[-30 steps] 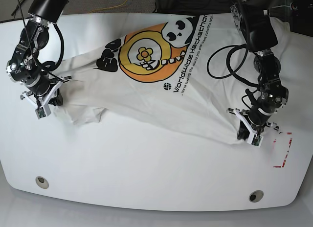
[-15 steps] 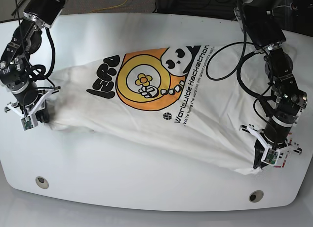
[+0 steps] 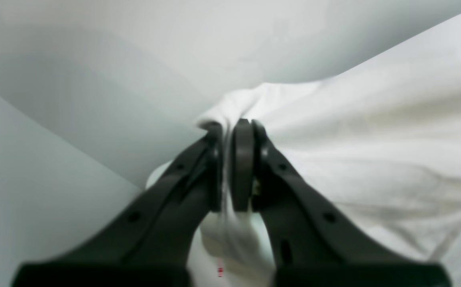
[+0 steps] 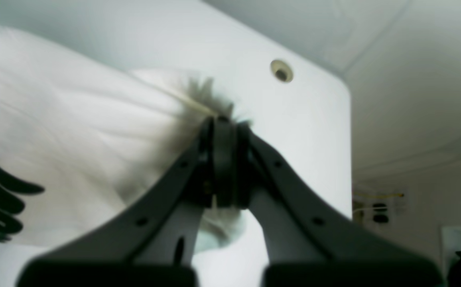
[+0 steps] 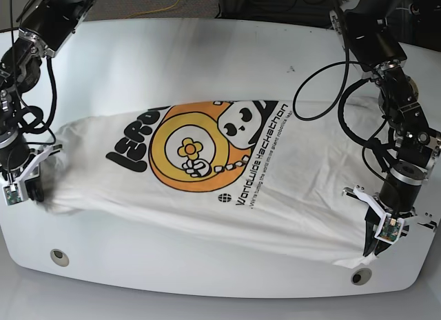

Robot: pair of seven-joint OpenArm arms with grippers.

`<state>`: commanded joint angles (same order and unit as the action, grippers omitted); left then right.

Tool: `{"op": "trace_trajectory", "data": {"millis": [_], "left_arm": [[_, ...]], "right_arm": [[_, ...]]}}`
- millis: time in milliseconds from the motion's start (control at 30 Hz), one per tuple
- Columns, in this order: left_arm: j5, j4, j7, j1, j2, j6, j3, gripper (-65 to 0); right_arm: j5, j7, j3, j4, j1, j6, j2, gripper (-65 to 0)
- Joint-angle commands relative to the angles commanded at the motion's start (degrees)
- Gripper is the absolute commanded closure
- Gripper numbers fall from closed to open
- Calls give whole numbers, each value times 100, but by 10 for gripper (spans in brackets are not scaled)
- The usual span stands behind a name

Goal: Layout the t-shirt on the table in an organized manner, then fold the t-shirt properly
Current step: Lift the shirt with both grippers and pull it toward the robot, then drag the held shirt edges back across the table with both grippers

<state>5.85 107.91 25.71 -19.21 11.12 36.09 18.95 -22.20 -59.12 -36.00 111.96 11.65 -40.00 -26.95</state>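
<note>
Since the pic b4, I've pulled the t-shirt (image 5: 207, 175) closer to the front edge of the table (image 5: 207, 65), and it lies flatter and wider now, print side up. My left gripper (image 5: 375, 244) sits at the shirt's corner right by the front grommet hole (image 5: 357, 276). Its jaws are pinched tight on a bunch of white cloth. My right gripper (image 5: 31, 190) is at the shirt's other end, well away from that hole, squeezed closed on cloth too. The orange circle (image 5: 196, 151) and panda (image 5: 238, 116) sit in the shirt's middle.
</note>
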Motion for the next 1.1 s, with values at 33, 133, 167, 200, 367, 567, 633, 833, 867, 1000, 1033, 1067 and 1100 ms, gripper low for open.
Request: {"op": "trace_trajectory", "data": {"millis": [33, 133, 167, 200, 367, 567, 633, 833, 867, 1000, 1033, 1067, 1100], "left_arm": [[0, -9, 0, -26, 9, 0, 0, 0], [0, -70, -9, -132, 9, 0, 0, 0], [9, -70, -9, -176, 9, -9, 0, 0], [9, -70, -9, -211, 9, -9, 0, 0], [9, -79, -9, -378, 18, -9, 0, 0], [-9, -35, -9, -457, 18, -9, -35, 0], [0, -35, -9, -571, 18, -9, -26, 0], [0, -35, -9, -897, 26, -9, -18, 0], [0, -35, -9, -941, 26, -9, -18, 0], [9, -62, -9, -1266, 26, -9, -26, 0], [9, -62, -9, -1319, 26, -9, -35, 0], [9, -62, -9, -1398, 26, -9, -35, 0], [9, -62, -9, -1451, 26, -9, -35, 0]], "right_arm": [[9, 9, 18, -35, 44, 0, 18, 0], [0, 9, 35, -185, 185, 0, 26, 0], [0, 9, 44, -220, 229, 0, 26, 0], [0, 9, 62, -255, 281, 0, 35, 0], [35, 9, 237, -378, 607, 0, 141, 0], [0, 9, 255, -220, 686, 0, 123, 0], [0, 9, 246, -158, 791, 0, 114, 0], [26, 9, 246, -167, 1029, 0, 97, 0], [26, 9, 255, -167, 1064, 0, 97, 0], [35, 9, 273, -176, 1327, 0, 97, 0], [44, 9, 273, -176, 1398, 0, 97, 0], [44, 9, 273, -185, 1477, 0, 97, 0], [44, 9, 273, -193, 1530, 0, 97, 0]]}}
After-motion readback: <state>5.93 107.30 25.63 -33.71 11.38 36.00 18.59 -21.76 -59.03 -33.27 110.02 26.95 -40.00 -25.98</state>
